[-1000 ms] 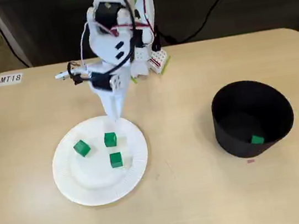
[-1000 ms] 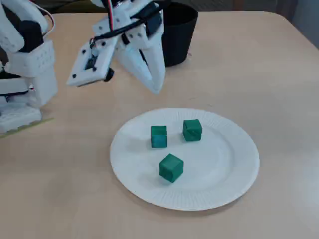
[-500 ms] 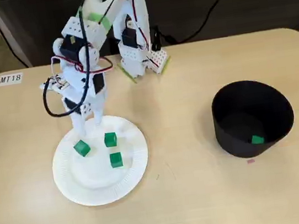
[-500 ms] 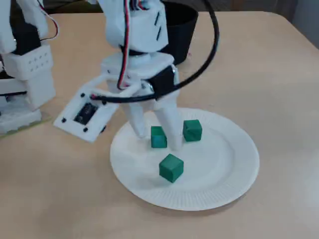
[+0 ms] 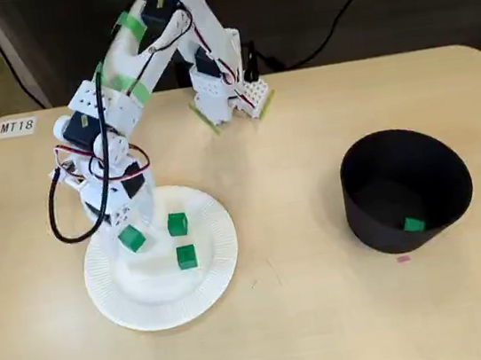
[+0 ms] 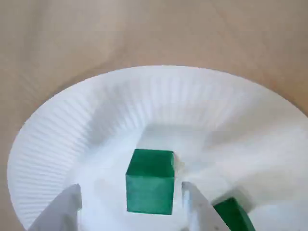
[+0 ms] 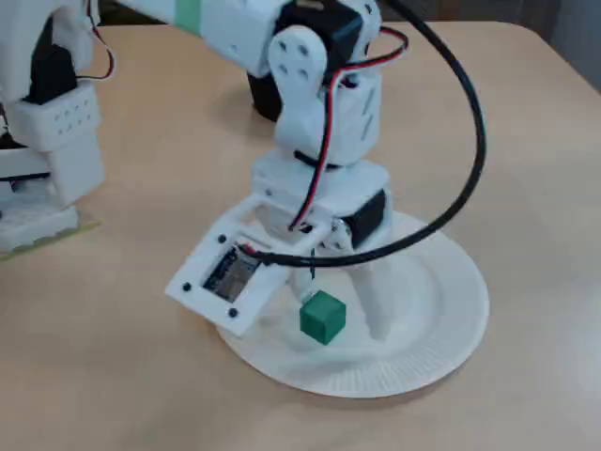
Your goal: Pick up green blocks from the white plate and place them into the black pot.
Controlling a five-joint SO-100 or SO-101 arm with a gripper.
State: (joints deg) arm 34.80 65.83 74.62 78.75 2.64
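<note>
Spreading across both fixed views is the beige wooden table [image 5: 333,328]. My white arm [image 5: 157,30] has its base at the table's 12 o'clock edge in the fixed view from above. It bends down toward 9 o'clock.

Next in size, the round black pot [image 5: 368,225] stands upright at 3 o'clock of the table in that view, well apart from me. The white paper plate [image 5: 164,303] lies flat at 9 o'clock of the pot.

My gripper [image 6: 131,188] is down at plate level over the plate's 10 o'clock part. Jaws are parted enough to straddle a cube and grip nothing.

A white label w/ "MT18" [image 5: 16,126] sits at the table's 10 o'clock corner.

Now the small stuff:
- The first green cube [image 6: 150,180] sits between my fingers in the wrist view. The 3 o'clock finger [image 6: 195,207] is just beside it. The 9 o'clock finger [image 6: 65,211] is apart, w/ a strip of plate showing between.
- From above, the first cube is at 10 o'clock of plate centre.
- The second green cube [image 5: 177,224] is at approx. 1 o'clock of plate centre.
- The third green cube [image 5: 187,257] is at 3 o'clock. No two cubes touch.
- A fourth green block [image 5: 414,224] lies inside the pot at its 6 o'clock wall.
</note>
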